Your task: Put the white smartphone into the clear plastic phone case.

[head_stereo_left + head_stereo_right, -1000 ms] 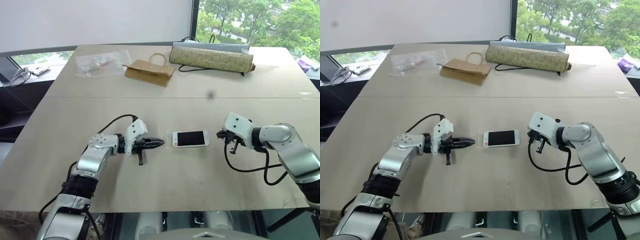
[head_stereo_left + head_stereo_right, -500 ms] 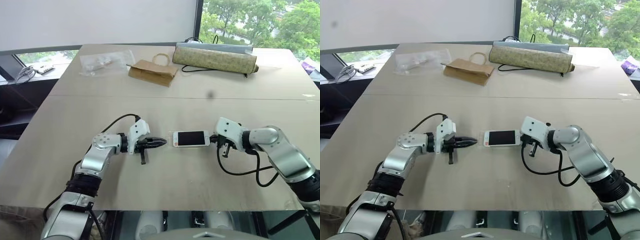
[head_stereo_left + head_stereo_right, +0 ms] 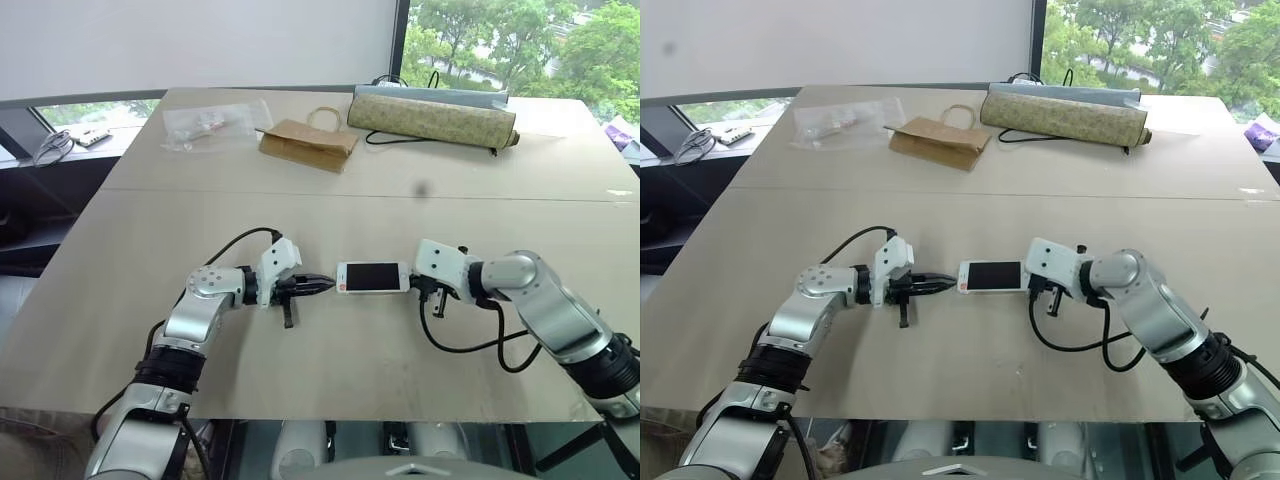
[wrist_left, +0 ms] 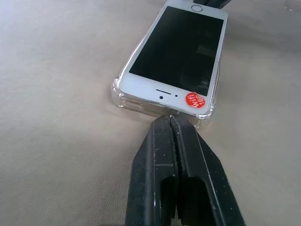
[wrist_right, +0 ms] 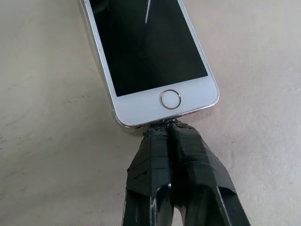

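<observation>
The white smartphone (image 3: 373, 277) lies screen up near the middle of the near half of the table (image 3: 330, 215), its long axis running left to right, with the clear plastic phone case (image 4: 123, 96) around it. In the left wrist view the case's rim shows around the earpiece end, where a red round sticker (image 4: 194, 100) sits on the white bezel. In the right wrist view the home-button end still looks a little proud of the case's edge, though how fully it is seated is hard to tell.

The left gripper (image 3: 318, 286) has its 2 black fingers pressed together, holding nothing, its tip touching or just short of the case's left end. The right gripper (image 5: 168, 128) is likewise closed and empty, its taped tip against the phone's right end, just below the home button.

The step in hand looks like the final seating: the 2 closed tips brace the phone and case from opposite ends. The next move probably draws the right tip back from the phone while the left one stays in place. Too much force could skid both across the smooth top.

At the far edge lie a brown paper bag (image 3: 307, 144), a rolled mat (image 3: 432, 118) and a crinkled clear bag (image 3: 214, 123), close together.
</observation>
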